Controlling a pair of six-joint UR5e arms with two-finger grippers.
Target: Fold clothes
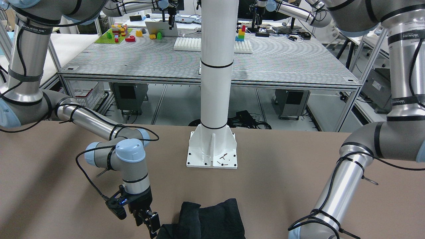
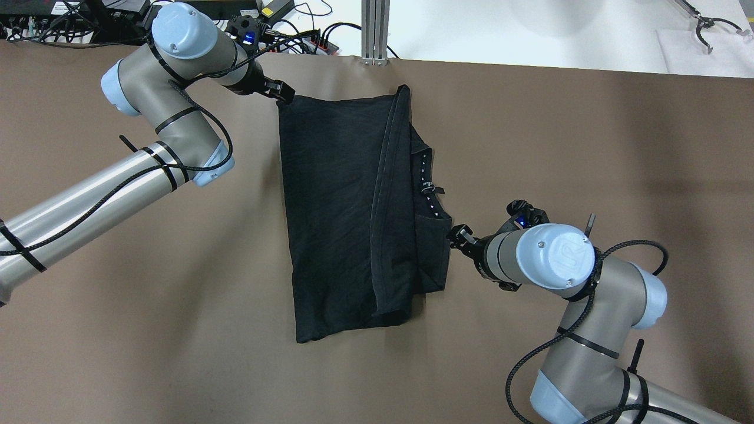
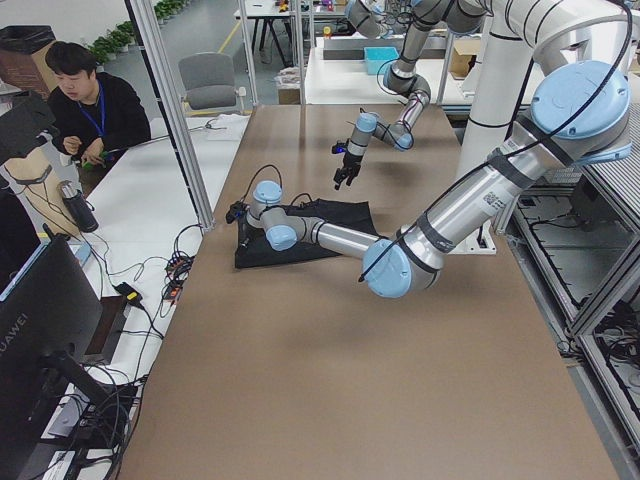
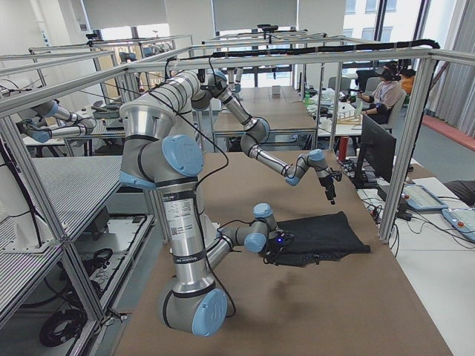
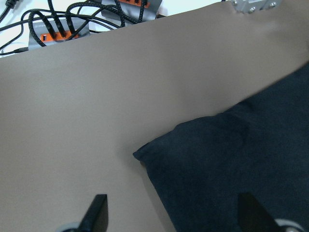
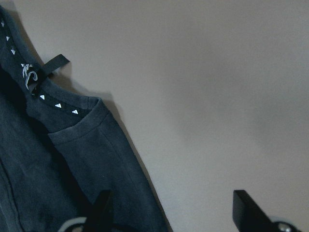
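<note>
The clothes (image 2: 336, 200) are one black garment lying flat on the brown table, its right part folded over so a seam runs down the middle. A neckband with white triangles (image 6: 48, 99) shows at its right edge. My left gripper (image 2: 285, 94) is open at the garment's far left corner (image 5: 145, 154), which lies just ahead of the two fingers. My right gripper (image 2: 456, 235) is open beside the right edge, and in the right wrist view its left finger (image 6: 102, 208) stands over the hem. From the front the right gripper (image 1: 149, 222) sits low beside the clothes (image 1: 212, 219).
The white post's base (image 1: 212, 149) is bolted to the table on the robot's side of the garment. Cables and a power strip (image 5: 53, 31) lie past the far table edge. A person (image 3: 85, 105) sits at a side desk.
</note>
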